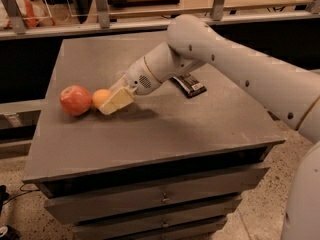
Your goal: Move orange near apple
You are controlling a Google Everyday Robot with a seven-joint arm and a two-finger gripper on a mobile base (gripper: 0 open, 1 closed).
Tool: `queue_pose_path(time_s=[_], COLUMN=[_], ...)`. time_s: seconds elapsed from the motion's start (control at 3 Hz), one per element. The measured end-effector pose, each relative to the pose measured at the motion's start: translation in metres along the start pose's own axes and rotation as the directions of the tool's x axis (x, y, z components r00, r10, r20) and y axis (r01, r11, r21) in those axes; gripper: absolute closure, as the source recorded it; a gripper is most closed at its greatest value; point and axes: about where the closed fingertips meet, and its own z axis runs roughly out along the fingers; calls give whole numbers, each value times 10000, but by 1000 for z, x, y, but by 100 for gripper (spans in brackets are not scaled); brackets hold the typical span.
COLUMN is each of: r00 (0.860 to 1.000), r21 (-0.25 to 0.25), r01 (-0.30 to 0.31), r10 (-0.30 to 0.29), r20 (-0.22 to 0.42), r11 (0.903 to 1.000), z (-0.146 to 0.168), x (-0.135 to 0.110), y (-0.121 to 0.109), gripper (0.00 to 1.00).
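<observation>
The red apple (75, 100) sits on the grey table top (165, 129) near its left edge. The small orange (99, 97) rests on the table just right of the apple, almost touching it. My gripper (114, 100) reaches in from the right, low over the table, and is set around the right side of the orange, covering part of it. The white arm (225, 59) stretches across from the right edge of the view.
A dark flat packet (187, 85) lies on the table behind the arm's wrist. A railing and a shelf run along the back. Drawers are below the table's front edge.
</observation>
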Motion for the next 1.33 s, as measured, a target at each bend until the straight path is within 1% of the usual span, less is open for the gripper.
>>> queue_pose_path(time_s=[0.33,0.67,1.33], r00=[10000,10000,10000], r21=[67,85,90], r01=[-66,-81,-83], r10=[66,82,83], r20=[-24,-33,-35], r11=[10000,9999,9999], z=[-2,-4,-5], x=[3,2,0], y=[1,1,2], gripper=[12,0,0])
